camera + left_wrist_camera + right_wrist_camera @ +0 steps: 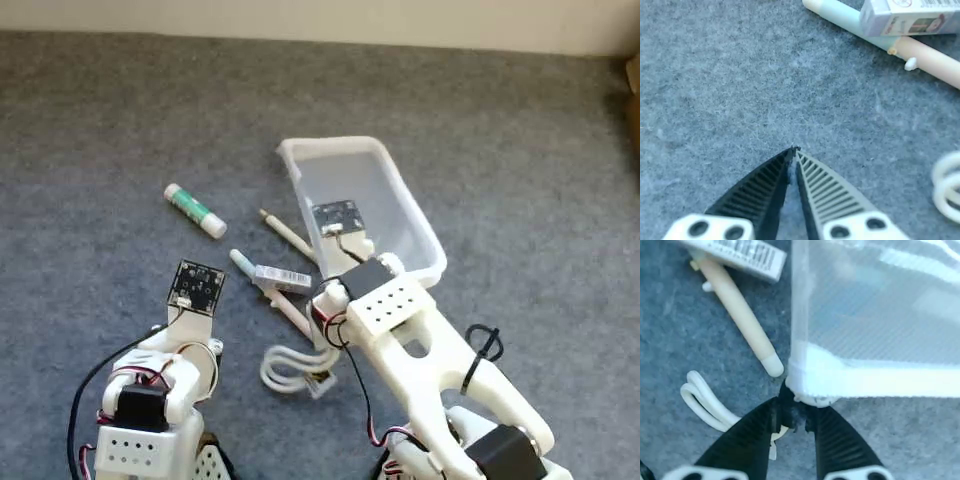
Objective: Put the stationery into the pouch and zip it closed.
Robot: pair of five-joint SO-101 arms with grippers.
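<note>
A translucent white pouch (365,190) lies open-topped at the table's middle. My right gripper (796,409) is shut on its near corner (807,390); in the high view that arm (400,310) covers the spot. Just left of the pouch lie a cream and pale blue pen (740,315), a small barcoded box (282,277) and a thin beige pen (287,232). A green-and-white glue stick (195,211) lies farther left. My left gripper (792,150) is shut on nothing, over bare carpet near the pens.
A coiled white cable (295,370) lies in front of the pens, between the two arms. Grey carpet (110,120) covers the table. A pale wall edge (400,25) runs along the far side.
</note>
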